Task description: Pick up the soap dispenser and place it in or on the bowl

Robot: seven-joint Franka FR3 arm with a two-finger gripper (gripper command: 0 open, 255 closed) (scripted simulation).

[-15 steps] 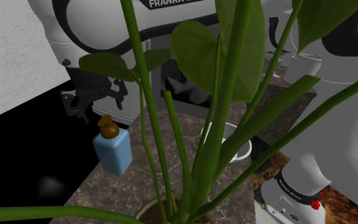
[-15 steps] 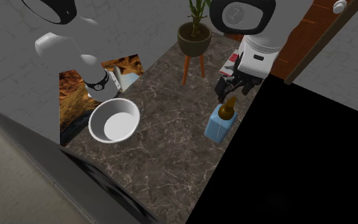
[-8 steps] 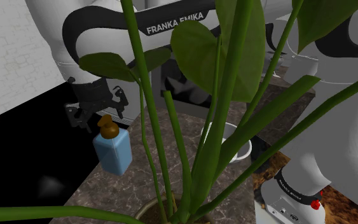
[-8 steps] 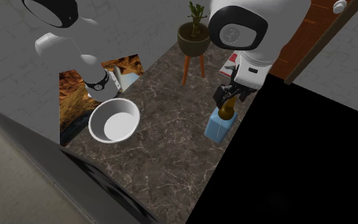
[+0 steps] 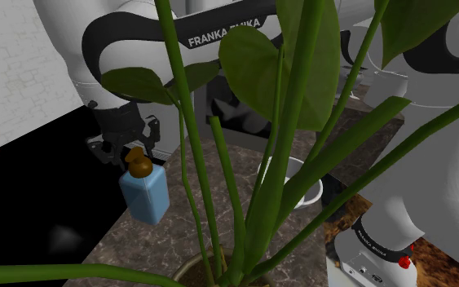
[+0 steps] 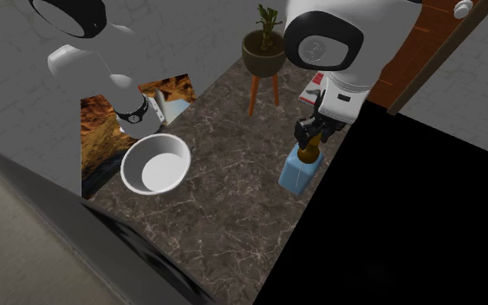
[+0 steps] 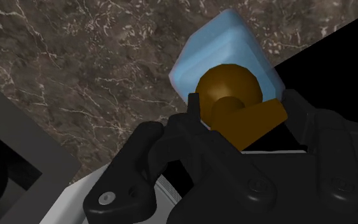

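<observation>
We see the gripper (image 7: 244, 105) with its jaws parted, one black finger (image 7: 301, 118) on either side of the brown pump head (image 7: 229, 86) of the soap dispenser (image 7: 234, 44). We cannot tell whether either finger touches it. The pump head sits between the fingertips, with the pale blue body beyond them, upright on the dark marbled counter (image 7: 75, 57). In the second exterior view the soap dispenser (image 6: 296, 171) stands at the counter's edge beside a black area (image 6: 406, 225), well apart from the white bowl (image 6: 172, 152). A potted plant (image 6: 266, 52) stands farther along the counter.
</observation>
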